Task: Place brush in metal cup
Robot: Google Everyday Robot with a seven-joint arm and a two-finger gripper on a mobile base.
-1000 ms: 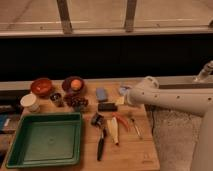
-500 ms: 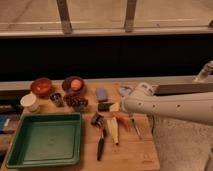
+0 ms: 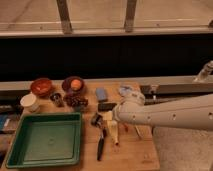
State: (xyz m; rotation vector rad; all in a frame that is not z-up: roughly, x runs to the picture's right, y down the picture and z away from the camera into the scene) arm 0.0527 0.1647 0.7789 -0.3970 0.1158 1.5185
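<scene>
The brush (image 3: 100, 140) lies on the wooden table (image 3: 135, 155), black handle pointing toward the front edge and dark bulky head (image 3: 96, 120) at the far end. The metal cup (image 3: 56, 98), small, dark and shiny, stands upright at the back left between the white cup and a dark red cluster. My gripper (image 3: 111, 120) is at the end of the white arm (image 3: 170, 116) that reaches in from the right. It hangs just right of the brush head, over the cream flat utensil (image 3: 114, 132), and holds nothing. The brush is untouched.
A green tray (image 3: 45, 140) fills the front left. Two reddish-brown bowls (image 3: 41, 86) (image 3: 74, 84), a white cup (image 3: 30, 102), a dark red cluster (image 3: 76, 101), a blue block (image 3: 101, 93) and a red-handled utensil (image 3: 125, 127) also stand on the table.
The arm has swung left, bringing the gripper from the table's right side to just beside the brush head. The objects have not moved.
</scene>
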